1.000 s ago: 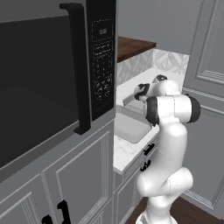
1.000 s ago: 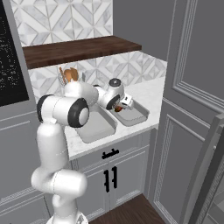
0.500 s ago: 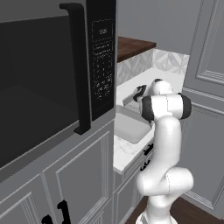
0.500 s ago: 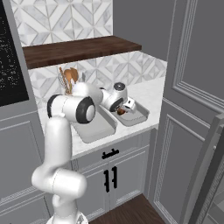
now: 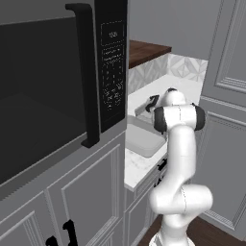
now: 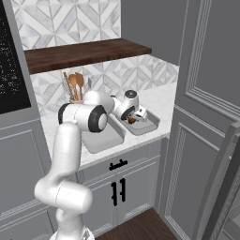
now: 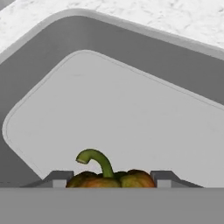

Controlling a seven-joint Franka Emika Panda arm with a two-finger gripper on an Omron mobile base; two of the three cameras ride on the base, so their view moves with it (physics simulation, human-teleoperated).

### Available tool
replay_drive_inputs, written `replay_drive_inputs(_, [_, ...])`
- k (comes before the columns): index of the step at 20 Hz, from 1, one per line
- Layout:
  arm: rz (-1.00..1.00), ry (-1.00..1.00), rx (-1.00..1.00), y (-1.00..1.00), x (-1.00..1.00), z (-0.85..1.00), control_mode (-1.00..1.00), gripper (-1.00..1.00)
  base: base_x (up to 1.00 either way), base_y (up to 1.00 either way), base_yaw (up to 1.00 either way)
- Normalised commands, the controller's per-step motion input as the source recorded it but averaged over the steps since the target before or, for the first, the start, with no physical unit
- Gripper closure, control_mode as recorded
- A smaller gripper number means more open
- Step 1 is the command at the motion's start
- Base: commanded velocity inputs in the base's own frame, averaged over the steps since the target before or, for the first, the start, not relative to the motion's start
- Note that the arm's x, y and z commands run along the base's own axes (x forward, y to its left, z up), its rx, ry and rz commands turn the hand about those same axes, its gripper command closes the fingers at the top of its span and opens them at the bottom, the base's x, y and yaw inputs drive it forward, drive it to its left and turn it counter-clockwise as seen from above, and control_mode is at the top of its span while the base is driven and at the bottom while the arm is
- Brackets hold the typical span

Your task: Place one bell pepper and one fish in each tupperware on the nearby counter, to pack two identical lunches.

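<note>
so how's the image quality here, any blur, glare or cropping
Hand view: sharp, flat lighting, the glossy red-orange bell pepper with green stem cropped at the bottom over the light-grey shallow container. Left base view: soft, the black microwave dark but its keypad and handle clear. Right base view: evenly lit, no glare.

Black microwave (image 5: 57,91) with keypad panel (image 5: 113,72) and vertical handle (image 5: 85,77), upper left. Dark wooden shelf (image 6: 84,52) over a geometric tile backsplash (image 6: 140,70). Wooden utensils (image 6: 74,86) upright in a holder by the backsplash. Grey panelled cabinet doors with black handles (image 6: 117,191) below. Tall grey panelled door (image 6: 211,108) on right.
</note>
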Motion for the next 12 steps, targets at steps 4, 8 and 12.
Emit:
replay_drive_inputs(4, [0.0, 0.0, 0.0, 0.0, -0.04, -0.49, -1.0, -1.0, 0.0, 0.0, 0.0])
replay_drive_inputs(8, [0.0, -0.11, 0.0, 0.0, -0.23, -0.12, -1.0, -1.0, 0.0, 0.0, 0.0])
replay_drive_inputs(12, [0.0, -0.19, 0.0, 0.0, -0.23, 0.07, -1.0, -1.0, 0.0, 0.0, 0.0])
